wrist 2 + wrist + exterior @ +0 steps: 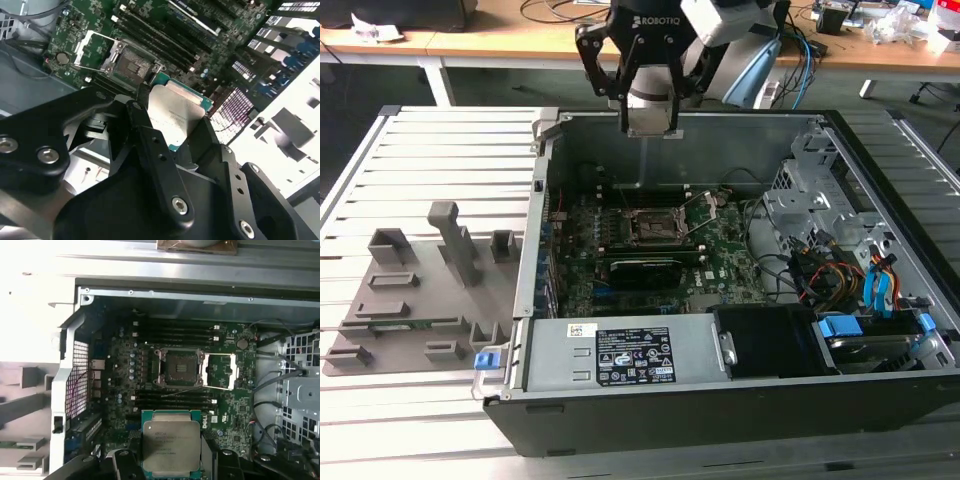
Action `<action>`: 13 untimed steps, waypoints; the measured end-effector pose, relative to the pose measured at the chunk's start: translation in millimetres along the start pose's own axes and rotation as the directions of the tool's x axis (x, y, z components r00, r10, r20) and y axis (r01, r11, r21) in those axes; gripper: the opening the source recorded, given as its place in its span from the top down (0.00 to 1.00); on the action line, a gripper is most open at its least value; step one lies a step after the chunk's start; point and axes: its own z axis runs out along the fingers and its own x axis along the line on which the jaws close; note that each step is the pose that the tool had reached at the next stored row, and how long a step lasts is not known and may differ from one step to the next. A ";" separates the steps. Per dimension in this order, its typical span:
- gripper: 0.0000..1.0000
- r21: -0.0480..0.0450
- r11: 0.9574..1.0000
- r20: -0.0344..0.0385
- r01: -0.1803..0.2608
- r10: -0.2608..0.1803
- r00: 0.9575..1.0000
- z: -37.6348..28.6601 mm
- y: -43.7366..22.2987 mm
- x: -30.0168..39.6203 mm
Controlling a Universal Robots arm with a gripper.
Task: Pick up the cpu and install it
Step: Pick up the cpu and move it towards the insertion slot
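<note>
The cpu, a flat square chip with a silvery top on a green edge, is clamped between the black fingers of my gripper. In the exterior view my gripper hangs over the rear wall of the open computer case, with the cpu at its tip, well above the motherboard. The dark metal-framed socket lies on the board below. Its load plate is swung open beside it. In the second wrist view the socket sits just beyond the cpu's edge.
A power supply lines the case's near side. Drive bays with orange and blue cables fill the exterior view's right. A grey fixture tray with a green memory stick lies outside the case on the slatted table. Memory slots flank the socket.
</note>
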 end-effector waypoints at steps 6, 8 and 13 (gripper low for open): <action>0.45 0.008 1.000 -0.001 0.000 0.000 1.000 1.5 21.5 -19.1; 0.45 0.010 1.000 -0.001 0.000 0.000 1.000 2.0 26.8 -24.8; 0.45 0.011 1.000 -0.002 0.000 0.000 1.000 2.7 32.3 -36.5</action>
